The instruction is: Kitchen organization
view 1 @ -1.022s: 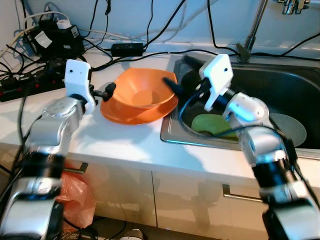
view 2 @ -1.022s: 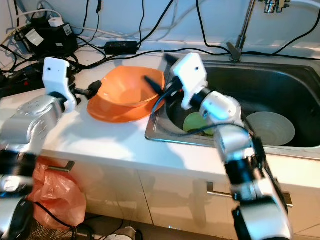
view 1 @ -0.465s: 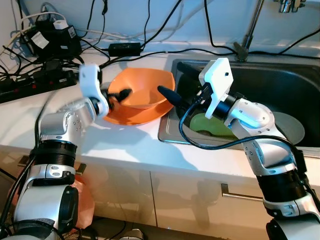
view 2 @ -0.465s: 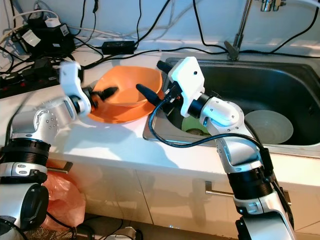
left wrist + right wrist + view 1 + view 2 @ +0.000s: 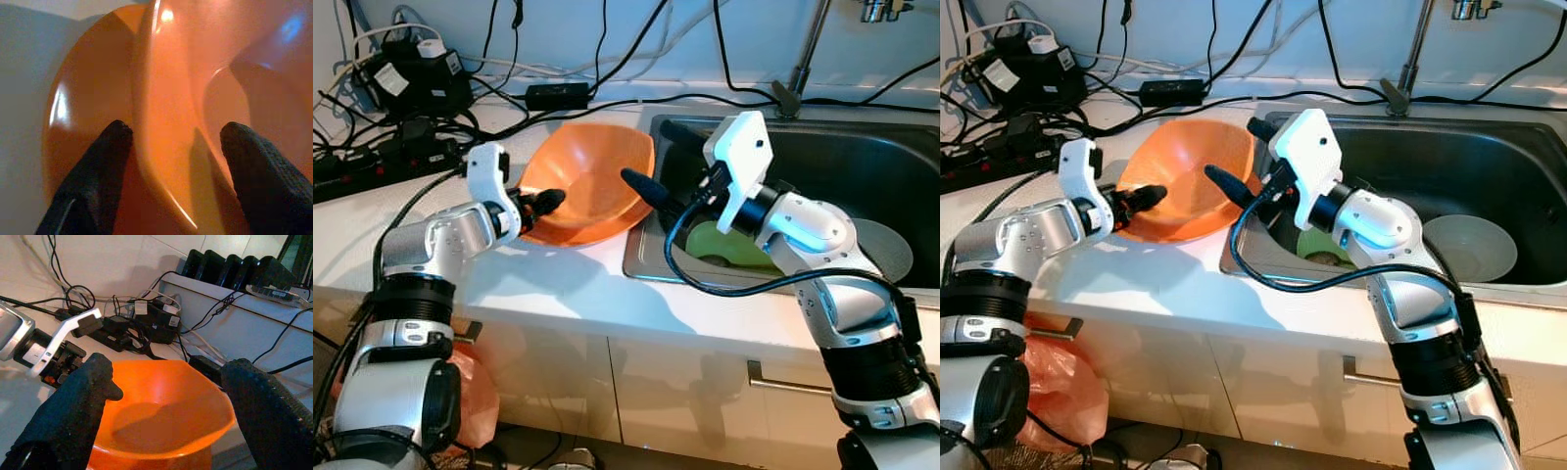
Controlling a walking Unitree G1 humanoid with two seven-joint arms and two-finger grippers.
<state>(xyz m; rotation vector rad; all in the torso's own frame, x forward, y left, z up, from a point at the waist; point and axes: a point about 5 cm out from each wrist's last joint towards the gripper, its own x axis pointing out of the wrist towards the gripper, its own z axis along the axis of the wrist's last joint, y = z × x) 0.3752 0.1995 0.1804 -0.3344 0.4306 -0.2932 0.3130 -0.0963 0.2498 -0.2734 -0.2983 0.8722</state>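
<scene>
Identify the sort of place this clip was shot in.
Most likely a home kitchen: a steel sink set in a white countertop, dishes in the basin, and an orange bowl beside it.

Two orange dishes sit stacked on the counter: one deep orange bowl (image 5: 592, 176) and one orange plate (image 5: 570, 231) under it. In the steel sink (image 5: 862, 157) lie one green plate (image 5: 717, 242) and one grey plate (image 5: 889, 247) (two plates there, so four dishes altogether). One tap stem (image 5: 806, 61) rises behind the basin. One black adapter brick (image 5: 560, 95) lies among the cables, and one black power strip (image 5: 367, 166) at the counter's left. One orange plastic bag (image 5: 475, 387) hangs below
</scene>
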